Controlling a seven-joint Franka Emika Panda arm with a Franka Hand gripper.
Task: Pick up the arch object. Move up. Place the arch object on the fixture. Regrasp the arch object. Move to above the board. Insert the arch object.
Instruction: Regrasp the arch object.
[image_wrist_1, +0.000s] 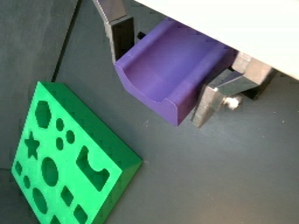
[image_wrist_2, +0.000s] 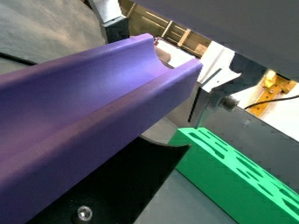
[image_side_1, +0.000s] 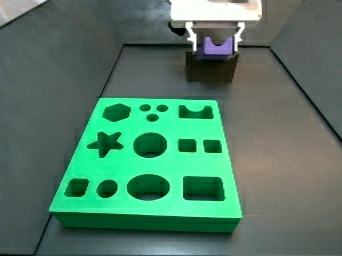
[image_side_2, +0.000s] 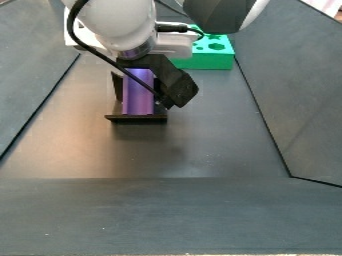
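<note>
Nearby, gripper (image_side_1: 218, 44), fixture (image_side_1: 213, 68), board (image_side_1: 150, 160)

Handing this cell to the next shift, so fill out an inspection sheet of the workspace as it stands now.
Surface: dark matte floor, bare apart from the items below.
Job's things: purple arch block sits on the dark fixture at the gripper. Green board lies flat on the floor, apart from the fixture; none of its cut-outs holds a piece.
Clutter: nothing seen.
Gripper: gripper is over the fixture, a silver finger on each side of the arch block; they are opening, not gripping it.
Cables: a dark cable runs down the arm to the gripper.
Surroundings: dark grey sloped walls enclose the floor.
</note>
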